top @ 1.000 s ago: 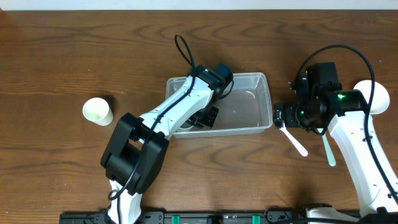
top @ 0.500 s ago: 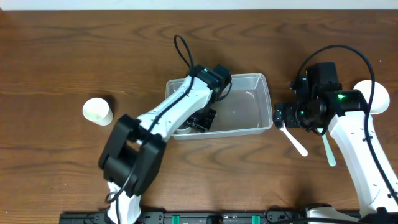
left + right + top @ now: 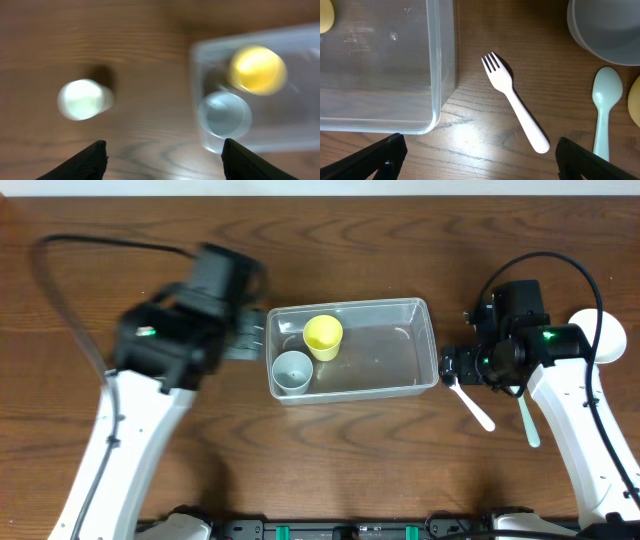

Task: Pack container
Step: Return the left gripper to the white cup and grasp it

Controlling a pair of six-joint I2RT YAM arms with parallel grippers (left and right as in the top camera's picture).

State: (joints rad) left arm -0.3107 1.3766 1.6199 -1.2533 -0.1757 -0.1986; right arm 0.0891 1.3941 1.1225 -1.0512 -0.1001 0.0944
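The clear container point(image 3: 400, 345) sits mid-table with a yellow cup point(image 3: 323, 336) and a pale blue-grey cup point(image 3: 292, 370) standing in its left end. My left gripper point(image 3: 250, 336), blurred by motion, hovers just outside the container's left wall. In the left wrist view it point(image 3: 165, 160) is open and empty over bare wood, between a white cup point(image 3: 82, 99) and the container point(image 3: 200, 50). My right gripper point(image 3: 455, 367) is open by the container's right wall. In the right wrist view it point(image 3: 479, 155) spans bare wood beside a white fork point(image 3: 515, 107).
A pale green spoon point(image 3: 605, 107) lies right of the fork, and a white bowl point(image 3: 605, 335) stands at the far right. A yellow object point(image 3: 636, 100) peeks in at the right wrist view's edge. The left arm covers the white cup from overhead.
My left gripper has opened and swung out of the container to the left. The yellow and pale cups, hidden under the arm before, now show inside. The right arm has not moved.
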